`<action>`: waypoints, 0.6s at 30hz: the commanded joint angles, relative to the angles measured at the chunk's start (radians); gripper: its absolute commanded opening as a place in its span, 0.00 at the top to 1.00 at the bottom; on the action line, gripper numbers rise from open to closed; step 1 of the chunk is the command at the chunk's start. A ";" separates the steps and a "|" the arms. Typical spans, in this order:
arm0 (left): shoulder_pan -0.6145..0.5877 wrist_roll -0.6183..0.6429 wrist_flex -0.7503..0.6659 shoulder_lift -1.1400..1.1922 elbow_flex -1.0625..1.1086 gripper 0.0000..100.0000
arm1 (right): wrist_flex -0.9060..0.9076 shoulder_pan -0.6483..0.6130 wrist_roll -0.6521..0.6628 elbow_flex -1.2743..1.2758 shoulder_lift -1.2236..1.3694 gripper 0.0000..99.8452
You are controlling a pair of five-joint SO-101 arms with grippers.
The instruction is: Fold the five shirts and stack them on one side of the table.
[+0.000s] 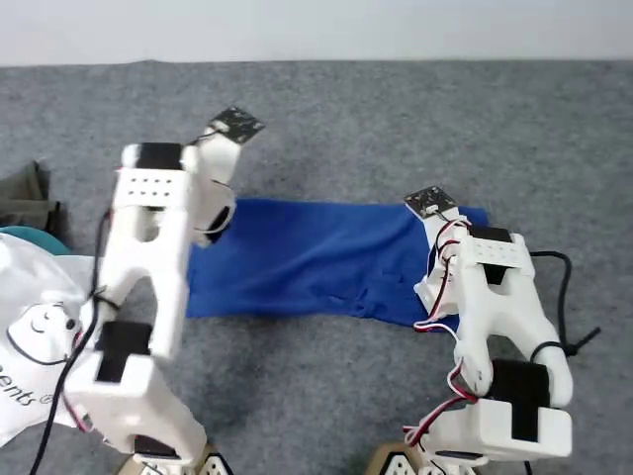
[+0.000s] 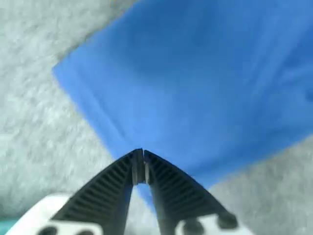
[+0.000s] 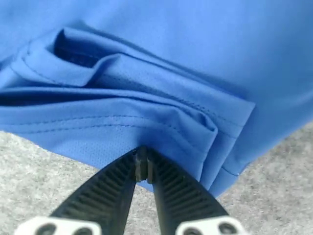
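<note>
A blue shirt (image 1: 316, 257) lies folded into a long strip across the middle of the grey table. My left gripper (image 1: 214, 224) stands over the strip's left end. In the left wrist view this gripper (image 2: 140, 166) is shut, its tips over the blue shirt (image 2: 205, 78) close to its edge and one corner. My right gripper (image 1: 436, 287) is at the strip's right end near the front hem. In the right wrist view it (image 3: 143, 164) is shut with the tips on the layered blue shirt (image 3: 146, 58) near its edge.
A white printed shirt (image 1: 30, 307) is spread at the left edge, with a teal garment (image 1: 30, 237) and a dark olive one (image 1: 25, 193) behind it. Grey felt (image 1: 396, 119) covers the table beyond the blue strip.
</note>
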 commanded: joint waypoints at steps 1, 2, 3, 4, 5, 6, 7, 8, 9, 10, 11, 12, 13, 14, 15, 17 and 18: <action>0.012 0.044 -0.092 0.091 -0.068 0.99 | 0.008 -0.005 0.006 -0.055 -0.004 0.99; 0.012 0.046 -0.098 0.129 -0.099 0.99 | 0.007 -0.005 0.006 -0.055 -0.004 0.99; 0.011 0.046 -0.101 0.169 -0.131 0.99 | 0.007 -0.005 0.006 -0.055 -0.004 0.99; 0.008 0.046 -0.101 0.210 -0.171 0.99 | 0.007 -0.005 0.006 -0.055 -0.004 0.99; 0.005 0.046 -0.101 0.256 -0.211 0.99 | 0.007 -0.005 0.006 -0.055 -0.004 0.99; 0.002 0.046 -0.098 0.301 -0.254 0.99 | 0.005 -0.005 0.006 -0.055 -0.004 0.99; -0.009 0.046 -0.095 0.344 -0.298 0.99 | 0.005 -0.005 0.006 -0.055 -0.004 0.99; -0.020 0.046 -0.095 0.385 -0.340 0.99 | 0.005 -0.005 0.006 -0.055 -0.004 0.99; -0.031 0.046 -0.095 0.427 -0.384 0.99 | 0.005 -0.005 0.006 -0.055 -0.004 0.99; -0.043 0.046 -0.095 0.466 -0.429 0.99 | 0.005 -0.005 0.006 -0.055 -0.002 0.99; -0.055 0.046 -0.092 0.505 -0.472 0.99 | 0.005 -0.005 0.008 -0.055 -0.002 0.99; -0.066 0.041 -0.081 0.540 -0.519 0.99 | 0.005 -0.005 0.009 -0.055 -0.002 0.99; -0.074 0.040 -0.066 0.577 -0.568 0.99 | 0.005 -0.005 0.009 -0.055 -0.002 0.99; -0.083 0.040 -0.044 0.609 -0.621 0.99 | 0.005 -0.005 0.009 -0.055 -0.002 0.99; -0.092 0.040 -0.021 0.641 -0.676 0.99 | 0.005 -0.005 0.009 -0.055 -0.002 0.99; -0.101 0.040 0.032 0.700 -0.792 0.99 | 0.005 -0.005 0.009 -0.055 -0.002 0.99; -0.106 0.038 0.060 0.729 -0.855 0.99 | 0.005 -0.005 0.009 -0.055 -0.002 0.99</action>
